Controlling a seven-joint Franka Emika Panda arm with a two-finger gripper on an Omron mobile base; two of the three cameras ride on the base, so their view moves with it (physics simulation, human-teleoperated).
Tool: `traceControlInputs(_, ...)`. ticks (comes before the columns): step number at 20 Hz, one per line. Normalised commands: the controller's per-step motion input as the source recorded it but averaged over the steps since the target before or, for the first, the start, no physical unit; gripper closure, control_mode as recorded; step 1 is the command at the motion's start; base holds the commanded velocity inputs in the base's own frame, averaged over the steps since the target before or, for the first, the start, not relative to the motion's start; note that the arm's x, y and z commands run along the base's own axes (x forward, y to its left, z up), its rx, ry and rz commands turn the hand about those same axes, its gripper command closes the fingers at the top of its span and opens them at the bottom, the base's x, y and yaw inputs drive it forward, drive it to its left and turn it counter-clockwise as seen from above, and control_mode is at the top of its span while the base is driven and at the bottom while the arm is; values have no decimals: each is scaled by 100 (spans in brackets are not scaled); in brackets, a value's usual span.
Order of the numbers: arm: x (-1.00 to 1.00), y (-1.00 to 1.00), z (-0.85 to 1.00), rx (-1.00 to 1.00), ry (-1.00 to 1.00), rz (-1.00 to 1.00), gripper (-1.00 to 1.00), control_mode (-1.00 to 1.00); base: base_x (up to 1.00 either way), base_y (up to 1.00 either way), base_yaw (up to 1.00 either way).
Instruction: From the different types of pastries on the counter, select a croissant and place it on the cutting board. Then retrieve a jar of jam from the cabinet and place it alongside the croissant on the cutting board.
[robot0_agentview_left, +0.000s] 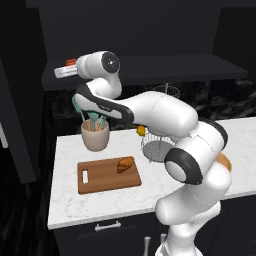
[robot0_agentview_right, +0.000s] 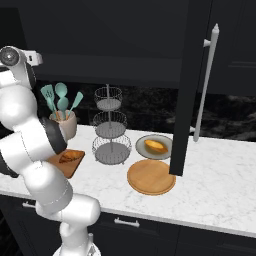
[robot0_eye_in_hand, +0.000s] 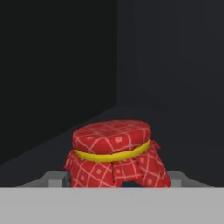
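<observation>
Arm stretched up and leftward, hand level at shelf height

In the left base view the white arm rises from the lower right, bends at a dark-jointed elbow and sweeps up to the left; the wrist turns the hand horizontal; the gripper points away to the left; in the hand view its fingertips stand either side of the jar of jam, flanking its red cloth top.

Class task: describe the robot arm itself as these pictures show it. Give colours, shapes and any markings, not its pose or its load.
The arm is made of glossy white, rounded, bulging segments joined by dark grey to black bands. A round dark cap with a small light dot closes one joint. The gripper is a small pale block. Its fingers look grey and blocky. No cables or lettering are visible.
</observation>
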Motion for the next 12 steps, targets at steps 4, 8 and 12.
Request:
traceControlInputs(4,-3,3,1,0,0,0,100,-100,0,0,0)
traceControlInputs(8,-51,1,39,3,0,-1,100,-100,0,0,0)
traceControlInputs(12,-80,-2,39,4,-3,-4,100,-100,0,0,0)
